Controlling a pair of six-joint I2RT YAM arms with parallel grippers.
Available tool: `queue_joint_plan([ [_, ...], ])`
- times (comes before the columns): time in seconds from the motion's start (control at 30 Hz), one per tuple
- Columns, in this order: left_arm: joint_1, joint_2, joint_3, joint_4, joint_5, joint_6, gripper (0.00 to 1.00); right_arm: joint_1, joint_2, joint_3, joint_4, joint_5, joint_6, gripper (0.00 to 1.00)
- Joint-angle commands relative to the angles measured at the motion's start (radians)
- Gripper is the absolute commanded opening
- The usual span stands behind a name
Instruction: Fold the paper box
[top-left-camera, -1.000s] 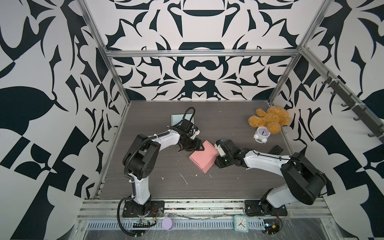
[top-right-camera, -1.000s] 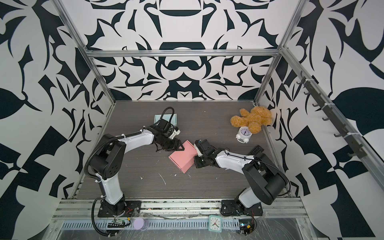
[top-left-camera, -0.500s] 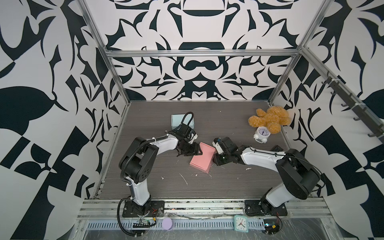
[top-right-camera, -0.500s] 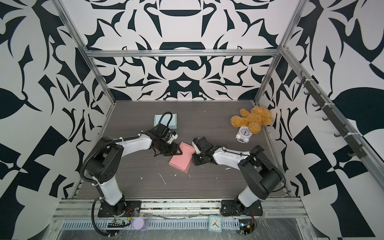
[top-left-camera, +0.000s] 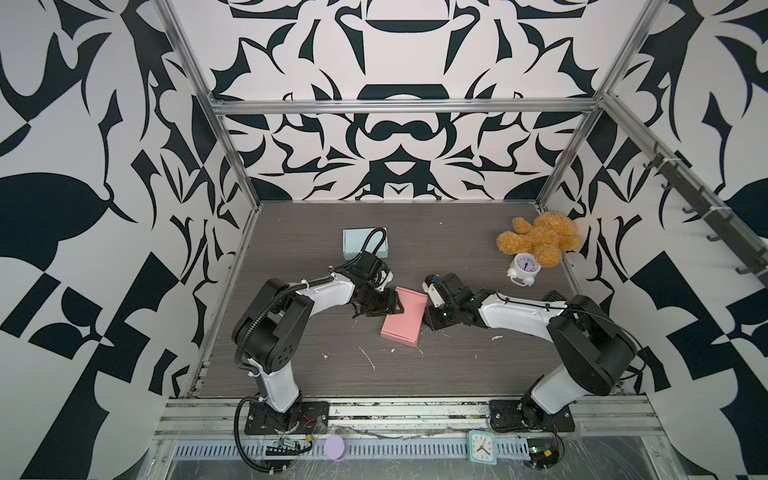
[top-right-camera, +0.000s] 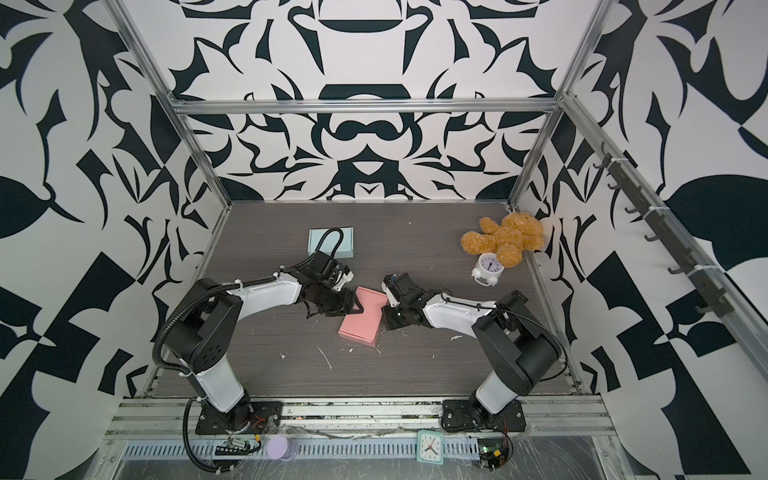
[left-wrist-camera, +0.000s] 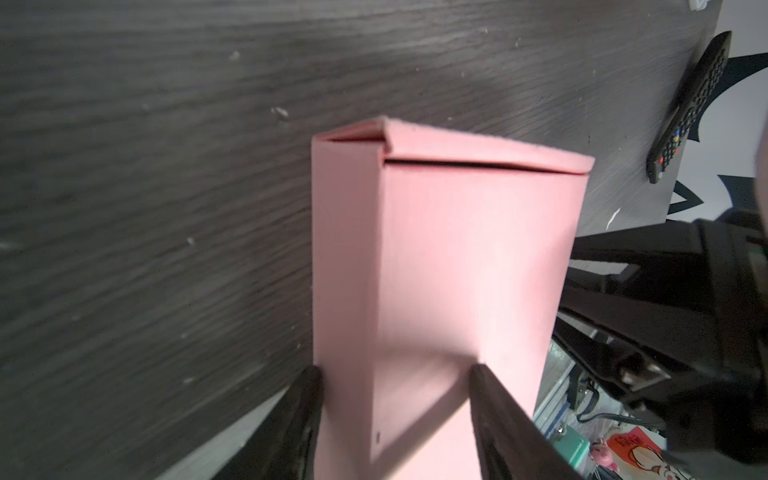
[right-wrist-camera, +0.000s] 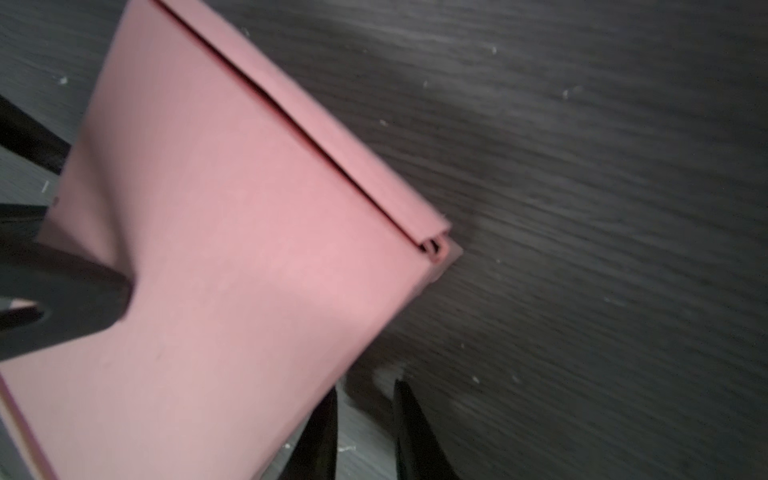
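The pink paper box (top-left-camera: 402, 319) (top-right-camera: 360, 319) lies mid-table, its flaps folded shut with a dark seam along one end (left-wrist-camera: 457, 249) (right-wrist-camera: 228, 249). My left gripper (top-left-camera: 397, 308) (top-right-camera: 356, 306) is at the box's far left corner. In the left wrist view it (left-wrist-camera: 395, 372) is part open across that corner, one finger on the side wall, one on the top face. My right gripper (top-left-camera: 428, 321) (top-right-camera: 386, 320) sits at the box's right edge. Its fingers (right-wrist-camera: 365, 386) stand a narrow gap apart beside the box, with only table between them.
A light blue box (top-left-camera: 365, 243) lies behind the left arm. A teddy bear (top-left-camera: 540, 241) and a white alarm clock (top-left-camera: 524, 268) sit at the back right. A black remote (left-wrist-camera: 690, 108) lies by the right wall. Small paper scraps (top-left-camera: 368, 357) dot the dark table.
The pink box has turned from a diamond-like angle to lie more squarely front to back. Both grippers have followed it, and the left jaws have closed in slightly.
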Motion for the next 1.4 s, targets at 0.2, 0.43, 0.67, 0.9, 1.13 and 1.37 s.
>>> queue_joint_plan([
  [0.2, 0.005, -0.005, -0.017, 0.05, 0.076, 0.001, 0.61, 0.033, -0.068, -0.025, 0.081, -0.038, 0.003, 0.3],
  [0.43, 0.033, -0.016, 0.016, 0.003, 0.032, 0.039, 0.66, 0.033, -0.109, -0.06, 0.027, -0.001, 0.004, 0.36],
  [0.67, 0.053, -0.1, 0.02, -0.088, -0.066, 0.079, 0.74, 0.033, -0.185, -0.054, -0.073, 0.055, 0.004, 0.54],
  [0.9, 0.052, -0.271, -0.035, -0.186, -0.146, 0.081, 0.91, 0.033, -0.277, 0.013, -0.209, 0.115, -0.035, 0.73],
  [1.13, -0.007, -0.464, -0.126, -0.239, -0.146, 0.046, 0.99, 0.014, -0.237, 0.171, -0.297, 0.107, -0.138, 0.85],
  [1.37, -0.15, -0.579, -0.181, -0.238, -0.11, 0.035, 0.99, -0.033, -0.072, 0.32, -0.288, 0.001, -0.194, 0.89],
])
